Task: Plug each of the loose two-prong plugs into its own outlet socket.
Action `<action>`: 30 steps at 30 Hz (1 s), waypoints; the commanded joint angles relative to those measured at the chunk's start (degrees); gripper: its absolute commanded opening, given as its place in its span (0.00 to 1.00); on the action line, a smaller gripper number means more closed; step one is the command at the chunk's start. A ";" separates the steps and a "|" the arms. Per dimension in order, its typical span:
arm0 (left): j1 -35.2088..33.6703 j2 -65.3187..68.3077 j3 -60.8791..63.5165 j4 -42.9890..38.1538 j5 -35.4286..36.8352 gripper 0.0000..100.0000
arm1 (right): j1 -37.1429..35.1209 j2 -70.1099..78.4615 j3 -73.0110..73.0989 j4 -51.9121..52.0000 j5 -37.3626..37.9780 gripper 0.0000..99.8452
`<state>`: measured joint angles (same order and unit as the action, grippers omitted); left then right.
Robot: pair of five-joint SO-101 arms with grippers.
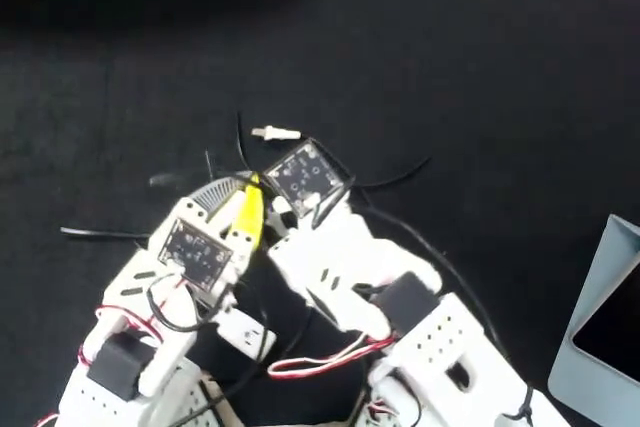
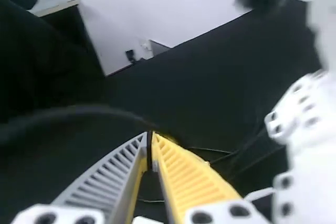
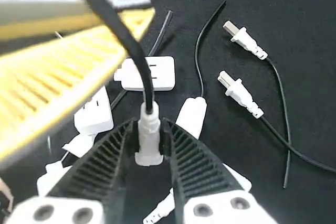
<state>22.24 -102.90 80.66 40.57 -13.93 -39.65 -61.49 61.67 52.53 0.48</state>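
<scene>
held plug (image 3: 148, 142): white body clamped in right pincer (image 3: 148, 125), black jaws closed snug on both flanks, nothing else in them. cord (image 3: 134, 51) leaves the far end, so prongs prob. point back toward the wrist (hidden, can't confirm). outlet socket (image 3: 146, 73) flat on the tabletop (image 3: 294, 3) just beyond the tips, two slots up, apart from the plug. gripped by the body, presumably for a firm push, but cord-end-first looks wrong for seating; likely needs a turn or a hand-over first.

spare plug (image 3: 244, 39) and second spare plug (image 3: 239, 94) lying loose near each other w/ their cords trailing off, well apart from the socket; untouched, prob. waiting their turn.

left pincer (image 2: 149, 139): grey and yellow fingers drawn together at the tips, only a thin dark sliver between; can't tell if anything is pinched. hanging close over the cord in the right wrist view, maybe to tame the slack (a guess).

right wrist view gives the grip, the slots and the spares. high view hides most of that under the two crowded arms, but shows one of the spares just beyond them and a grey stand (image 1: 605, 317) at the tabletop's edge. left wrist view adds only that pincer's own closure.
</scene>
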 commanded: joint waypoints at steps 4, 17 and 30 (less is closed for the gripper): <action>0.48 -0.26 -3.82 0.09 -3.25 0.03 | -2.90 -1.19 -5.93 1.76 0.26 0.01; 9.19 -0.26 -12.35 11.43 -10.46 0.03 | -3.78 -1.19 -5.76 2.46 3.52 0.01; -19.74 0.35 -7.78 12.84 -3.60 0.03 | 7.74 -0.75 -0.57 -2.46 0.18 0.01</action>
<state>10.37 -103.08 72.66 53.41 -21.23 -34.20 -61.49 60.00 53.23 1.80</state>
